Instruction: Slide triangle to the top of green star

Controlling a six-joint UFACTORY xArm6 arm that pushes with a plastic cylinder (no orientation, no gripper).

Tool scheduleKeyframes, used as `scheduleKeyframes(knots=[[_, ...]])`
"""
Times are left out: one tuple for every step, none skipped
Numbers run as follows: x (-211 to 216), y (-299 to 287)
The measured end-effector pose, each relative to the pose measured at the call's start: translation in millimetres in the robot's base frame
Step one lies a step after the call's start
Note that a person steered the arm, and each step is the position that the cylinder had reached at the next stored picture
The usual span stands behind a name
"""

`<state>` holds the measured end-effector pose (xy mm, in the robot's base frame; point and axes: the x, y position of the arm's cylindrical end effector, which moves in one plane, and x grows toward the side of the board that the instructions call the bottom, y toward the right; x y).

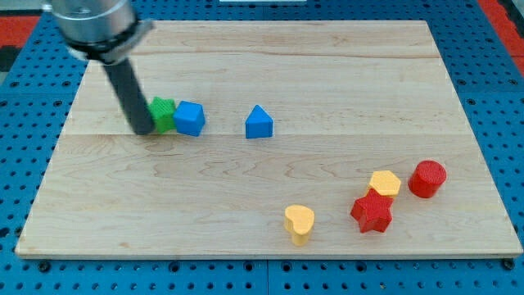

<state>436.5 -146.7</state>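
Observation:
A blue triangle (259, 122) lies near the middle of the wooden board (270, 213). A green star (163, 114) sits at the view's left, touching a blue cube (190, 118) on its right side. My tip (143, 130) rests on the board right against the green star's left side. The rod partly hides the star's left edge. The triangle is apart from the star, to the right of the blue cube.
At the view's lower right lie a yellow heart (299, 224), a red star (372, 212), a yellow hexagon (384, 183) and a red cylinder (427, 179). The board lies on a blue perforated base (491, 49).

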Motion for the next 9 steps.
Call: scheduleKeyframes(knots=[[2,53],[13,66],[48,107],[39,171],[22,181],[-1,161],[-28,142],[-42,103],[-42,82]])
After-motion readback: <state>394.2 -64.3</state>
